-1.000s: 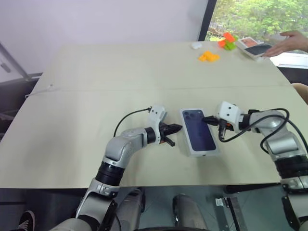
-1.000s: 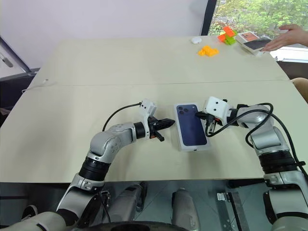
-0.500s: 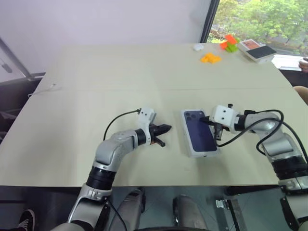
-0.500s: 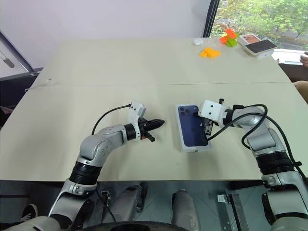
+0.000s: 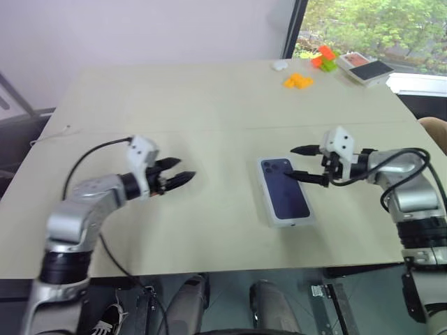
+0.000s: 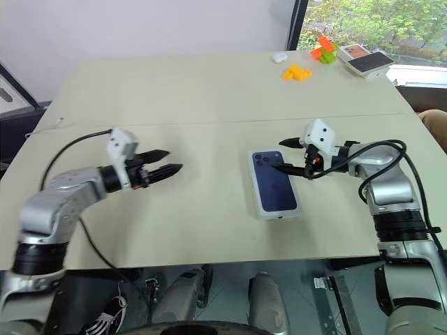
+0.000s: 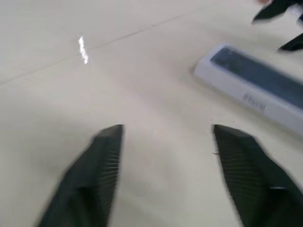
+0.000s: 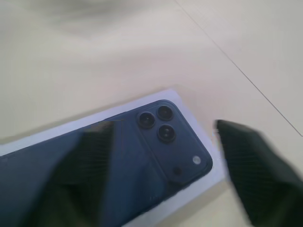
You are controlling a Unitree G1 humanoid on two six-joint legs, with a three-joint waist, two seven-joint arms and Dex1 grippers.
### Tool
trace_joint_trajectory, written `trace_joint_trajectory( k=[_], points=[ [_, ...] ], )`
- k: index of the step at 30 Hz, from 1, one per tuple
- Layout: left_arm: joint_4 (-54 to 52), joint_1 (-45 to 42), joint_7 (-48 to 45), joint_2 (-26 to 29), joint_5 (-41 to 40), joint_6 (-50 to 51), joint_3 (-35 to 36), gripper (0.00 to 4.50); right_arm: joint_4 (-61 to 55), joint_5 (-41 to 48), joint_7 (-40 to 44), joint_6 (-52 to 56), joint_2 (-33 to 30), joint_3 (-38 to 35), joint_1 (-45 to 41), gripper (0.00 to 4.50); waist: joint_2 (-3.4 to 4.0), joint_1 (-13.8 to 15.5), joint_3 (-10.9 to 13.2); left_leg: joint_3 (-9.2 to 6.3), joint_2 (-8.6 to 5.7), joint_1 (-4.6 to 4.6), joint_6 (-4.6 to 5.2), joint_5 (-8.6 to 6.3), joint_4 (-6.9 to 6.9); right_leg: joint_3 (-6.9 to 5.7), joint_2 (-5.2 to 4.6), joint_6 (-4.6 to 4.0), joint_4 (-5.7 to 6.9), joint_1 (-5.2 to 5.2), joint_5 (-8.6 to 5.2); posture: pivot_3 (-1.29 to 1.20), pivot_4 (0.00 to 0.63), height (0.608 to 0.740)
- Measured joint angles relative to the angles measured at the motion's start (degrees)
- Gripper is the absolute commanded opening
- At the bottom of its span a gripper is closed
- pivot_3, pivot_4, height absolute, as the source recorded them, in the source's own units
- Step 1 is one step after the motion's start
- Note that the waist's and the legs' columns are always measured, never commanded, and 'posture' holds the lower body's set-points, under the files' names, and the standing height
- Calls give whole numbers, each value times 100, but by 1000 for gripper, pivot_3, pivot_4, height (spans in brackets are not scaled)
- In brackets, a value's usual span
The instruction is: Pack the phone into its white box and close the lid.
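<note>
While the closed white box lies in plain view at centre right of the worktop (image 5: 209, 98), both claws have released: the left claw (image 5: 176, 176) swung away toward the frame's left, the right claw (image 5: 301, 162) lifted slightly.

text: none legible | lid (image 7: 246, 80) side wall: small grey print, too blurred to read
</note>
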Motion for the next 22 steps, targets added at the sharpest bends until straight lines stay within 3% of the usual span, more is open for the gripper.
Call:
trace_joint_trajectory(
  k=[7,13,22],
  points=[
    [154,792,-344,451,-227,-229,851,4435,809,-47,65,-447,-366,-238,-285,4478,1,13,1,1,0,-5,-11,-7,0,1,-6,-4,-2,-6,-1,0,150,740],
    [31,1260,-574,757,-463,-313,1428,4435,747,107,442,-454,-631,-334,-83,4478,5,-4,2,5,3,-7,-11,-8,-7,6,-7,-4,-2,-13,-2,0,150,740],
    [-244,1873,-628,926,-470,-537,1697,4435,686,147,585,-465,-775,-362,-6,4478,9,-7,3,12,2,-7,-13,-10,-6,9,-28,-7,-3,-13,-2,0,150,740]
  ],
)
